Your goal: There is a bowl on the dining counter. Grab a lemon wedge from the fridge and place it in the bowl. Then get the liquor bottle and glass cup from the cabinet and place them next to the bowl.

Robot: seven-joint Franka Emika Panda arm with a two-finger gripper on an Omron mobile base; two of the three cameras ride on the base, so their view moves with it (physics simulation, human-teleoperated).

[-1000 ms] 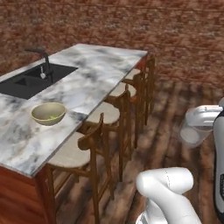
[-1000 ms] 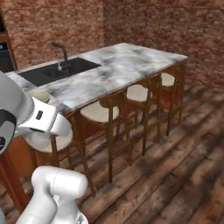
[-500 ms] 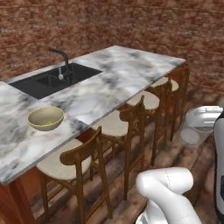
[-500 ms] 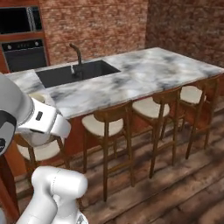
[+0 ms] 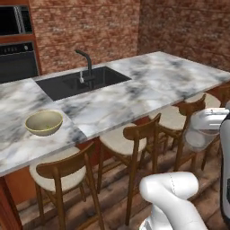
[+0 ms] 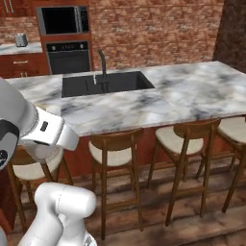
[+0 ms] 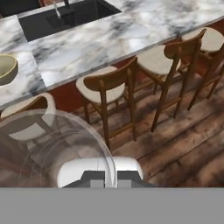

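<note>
A yellow-green bowl (image 5: 43, 122) stands on the marble dining counter (image 5: 148, 83) near its left end; in the hand view the bowl (image 7: 6, 68) sits at the left edge. My gripper (image 5: 210, 126) hangs at the right over the stools, shut on a clear glass cup (image 5: 199, 136). In the hand view the glass cup (image 7: 57, 148) appears as a large transparent round shape at lower left, with the gripper (image 7: 105, 177) closed on its rim. From the right base the counter (image 6: 182, 96) runs across the picture, with my white arm in front at the left.
A black sink with a dark faucet (image 5: 84, 67) is set into the counter. Several wooden stools (image 5: 134, 146) line its near side over a wooden floor (image 7: 175, 140). An oven (image 6: 68, 56) and microwave (image 6: 60, 19) stand at the left of the back wall.
The base has swung round, so the whole scene has shifted and the counter now faces me more squarely. The glass cup stays in the shut gripper.
</note>
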